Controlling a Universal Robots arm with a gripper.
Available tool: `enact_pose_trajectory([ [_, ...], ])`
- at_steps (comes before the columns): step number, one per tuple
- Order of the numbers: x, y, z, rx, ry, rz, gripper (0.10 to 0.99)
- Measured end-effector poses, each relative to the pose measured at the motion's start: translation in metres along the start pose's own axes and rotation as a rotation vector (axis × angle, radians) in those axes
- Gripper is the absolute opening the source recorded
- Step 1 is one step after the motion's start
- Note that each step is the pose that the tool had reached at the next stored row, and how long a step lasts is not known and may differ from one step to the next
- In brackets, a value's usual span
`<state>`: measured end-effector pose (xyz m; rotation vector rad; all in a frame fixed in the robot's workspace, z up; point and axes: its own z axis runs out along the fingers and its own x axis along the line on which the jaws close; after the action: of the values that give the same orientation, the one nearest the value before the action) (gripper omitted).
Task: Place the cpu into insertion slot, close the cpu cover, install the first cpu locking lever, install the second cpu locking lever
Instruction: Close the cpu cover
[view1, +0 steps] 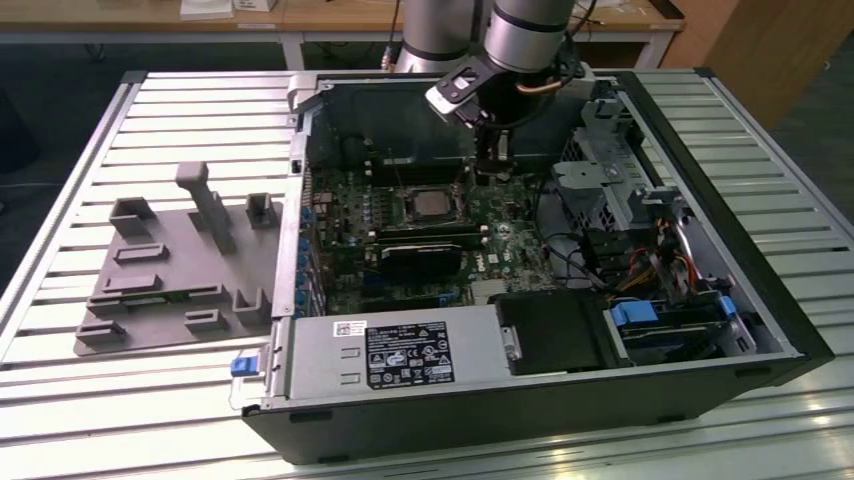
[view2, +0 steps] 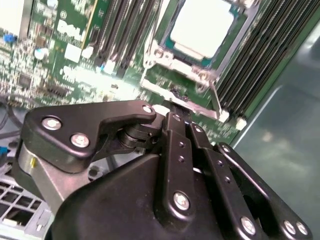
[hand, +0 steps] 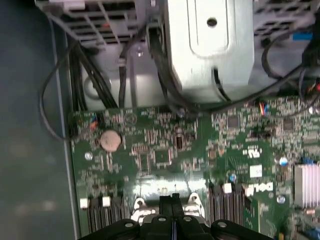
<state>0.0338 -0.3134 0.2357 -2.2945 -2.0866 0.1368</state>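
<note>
From where I stand, the small, flat, square, pale silver-beige cpu (view2: 202, 24) already lies seated in the square, silver-rimmed insertion slot (view1: 398, 206). The slot is set in the green circuit board (view2: 60, 60), inside the open black computer case (view1: 781, 330) on the slatted metal table (view1: 80, 150). The thin silver metal cpu cover (view2: 187, 62) looks folded down flat around the chip, its window framing the pale top. I would therefore judge the first two steps done and the lever work to be the step in hand. The arm's black gripper (view2: 176, 116) hangs low over the board with its two fingers pressed together, and I see nothing pinched between them. In the second wrist view its tips sit right at the silver tab on the near edge of the cover. They are just beside a thin silver wire locking lever (view2: 214, 97) that runs out past the socket's corner, next to the long black memory slots (view2: 260, 55). Another wire lever (view2: 149, 47) lies along the opposite side. I cannot tell whether the tips touch the tab, or whether either lever is hooked. The chip itself lies just beyond the fingertips, near but apart. To my eye, latching a lever here would call for a firm, narrow push down and sideways under its catch, keeping the tips off the chip and the memory slots.
</note>
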Motion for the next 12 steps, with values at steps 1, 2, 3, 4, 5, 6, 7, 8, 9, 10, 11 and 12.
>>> enact_pose_trajectory([
  [1,0.0,-0.0027,0.0002,0.0,-0.0001,0.0,0.102],
  [2,0.0,-0.0048,0.0004,-0.001,0.0,0.0,0.102],
  [3,-0.0001,-0.0065,0.0006,-0.001,0.0001,0.0,0.102],
  [4,-0.0001,-0.0082,0.0007,-0.001,0.0001,0.0,0.102],
  [5,-0.0002,-0.0097,0.0008,-0.001,0.0001,0.0,0.102],
  [6,-0.0002,-0.0111,0.001,-0.001,0.0001,0.0,0.102],
  [7,-0.0002,-0.0121,0.001,-0.001,0.0001,0.0,0.102],
  [8,-0.0003,-0.013,0.0012,-0.002,0.0002,0.0,0.102],
  [9,-0.0003,-0.0136,0.0012,-0.002,0.0002,0.0,0.102],
  [10,-0.0004,-0.0138,0.0012,-0.002,0.0002,0.0,0.102],
  [11,-0.0003,-0.0139,0.0012,-0.002,0.0001,0.0,0.102],
  [12,-0.0003,-0.0139,0.0012,-0.002,0.0001,0.0,0.102],
])
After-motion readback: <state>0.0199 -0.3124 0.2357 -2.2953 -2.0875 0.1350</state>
